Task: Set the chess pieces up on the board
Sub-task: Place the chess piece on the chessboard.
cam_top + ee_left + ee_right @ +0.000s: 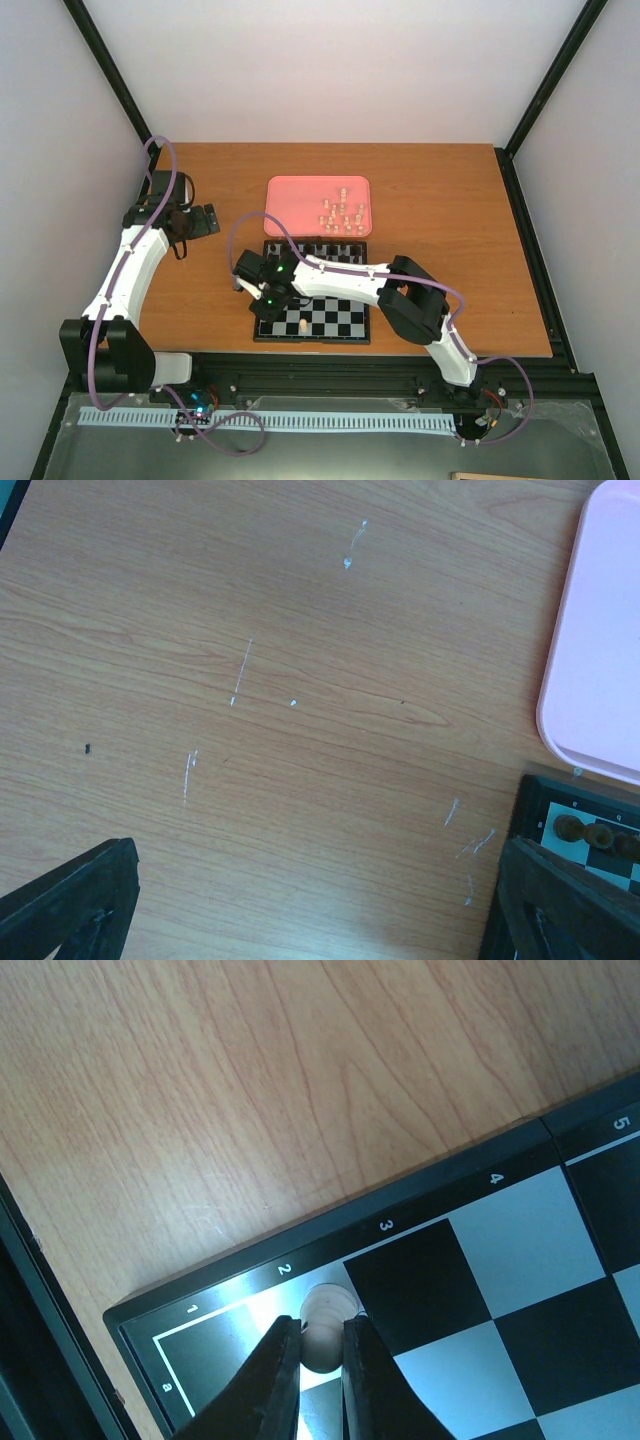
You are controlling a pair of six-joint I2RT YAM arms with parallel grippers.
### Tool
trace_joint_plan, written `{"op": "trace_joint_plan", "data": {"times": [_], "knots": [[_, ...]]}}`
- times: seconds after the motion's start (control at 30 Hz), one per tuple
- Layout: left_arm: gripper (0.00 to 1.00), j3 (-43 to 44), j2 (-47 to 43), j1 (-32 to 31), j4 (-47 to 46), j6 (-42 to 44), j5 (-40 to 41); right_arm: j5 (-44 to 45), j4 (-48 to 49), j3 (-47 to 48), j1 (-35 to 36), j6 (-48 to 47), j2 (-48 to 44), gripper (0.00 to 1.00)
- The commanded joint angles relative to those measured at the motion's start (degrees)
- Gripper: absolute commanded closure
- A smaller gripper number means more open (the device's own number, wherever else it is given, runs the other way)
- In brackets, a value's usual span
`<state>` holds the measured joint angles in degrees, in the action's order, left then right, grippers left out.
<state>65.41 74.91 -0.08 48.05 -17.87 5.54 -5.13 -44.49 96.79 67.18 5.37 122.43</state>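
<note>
- One cream chess piece (328, 1305) is pinched between the right fingers (272, 1380), which are closed on its sides. It is at the light square by the edge number 2, next to a corner of the board (430, 1195).
- Whether its base touches that square I cannot tell.
- A second cream piece (302, 324) stands alone on the board's near row, just right of the right arm's wrist.
- Dark pieces (330, 251) line the board's far row.
- The remaining cream pieces (343, 214) are clustered in the right half of the pink tray (290, 195), which lies just beyond the board's far edge.
- The left fingers (70, 900) are spread wide with nothing between them, above bare tabletop (300, 680) to the left of the tray and board.
</note>
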Motion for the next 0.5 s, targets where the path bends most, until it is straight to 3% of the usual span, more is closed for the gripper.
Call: {"op": "trace_joint_plan", "data": {"times": [0.0,0.07,0.13,0.23,0.47], "knots": [[0.01,0.5,0.0,-0.4,-0.1,1.0,-0.1,-0.3,-2.3,-1.3,0.1,0.0,-1.2,0.9],[0.0,0.5,0.1,-0.4,-0.1,1.0,-0.1,0.0,-2.2,-1.3,0.1,0.1,-1.4,0.86],[0.0,0.5,0.1,-0.3,-0.1,1.1,-0.1,0.4,-2.1,-1.4,0.1,0.1,-1.7,0.72],[0.0,0.6,0.2,-0.4,-0.2,1.0,-0.1,0.7,-1.9,-1.6,0.2,0.0,-2.2,0.6],[0.0,1.2,0.4,-0.4,-0.1,1.1,0.0,2.4,-1.8,-1.3,0.1,-0.6,-3.4,0.5]]}}
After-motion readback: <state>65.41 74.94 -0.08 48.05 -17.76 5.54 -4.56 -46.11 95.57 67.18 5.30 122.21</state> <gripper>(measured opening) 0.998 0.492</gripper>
